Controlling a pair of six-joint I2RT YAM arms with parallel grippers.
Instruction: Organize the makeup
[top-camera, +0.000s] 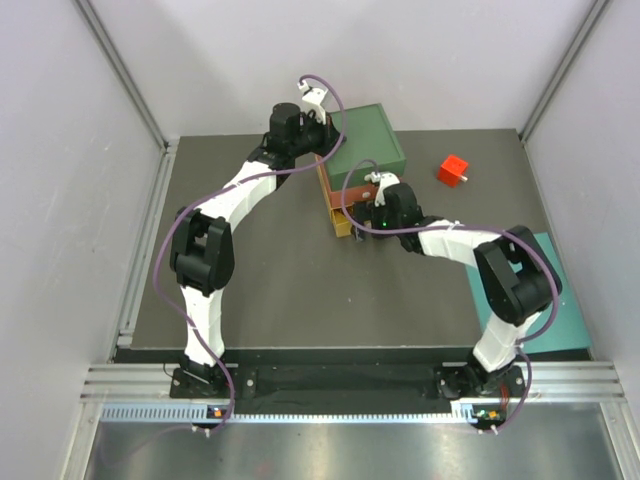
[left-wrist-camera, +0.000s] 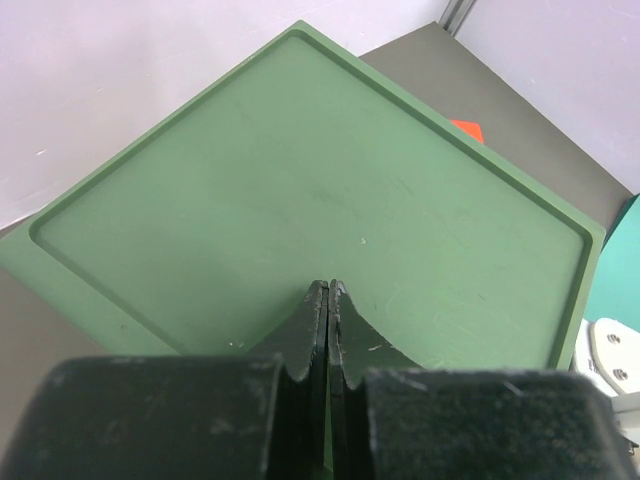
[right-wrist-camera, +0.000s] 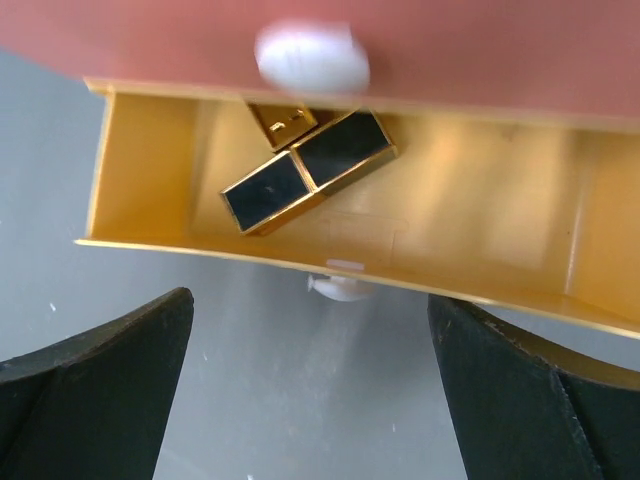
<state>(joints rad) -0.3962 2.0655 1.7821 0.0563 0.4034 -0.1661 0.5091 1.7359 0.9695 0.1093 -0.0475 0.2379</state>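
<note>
In the right wrist view the yellow drawer (right-wrist-camera: 480, 260) of the drawer box stands pulled open, with a white knob (right-wrist-camera: 340, 289) on its front wall. Two gold-black rectangular cases (right-wrist-camera: 305, 172) lie inside it at the left, a further gold piece (right-wrist-camera: 283, 122) behind them. My right gripper (right-wrist-camera: 310, 400) is open and empty, just in front of the drawer front. My left gripper (left-wrist-camera: 329, 292) is shut and empty, resting over the green top (left-wrist-camera: 310, 190) of the box. The other makeup is out of view.
From above, the green drawer box (top-camera: 375, 135) stands at the back centre with the yellow drawer (top-camera: 338, 205) pulled out toward me. A red cube (top-camera: 453, 170) lies to its right. A teal mat (top-camera: 560, 300) lies at the right edge.
</note>
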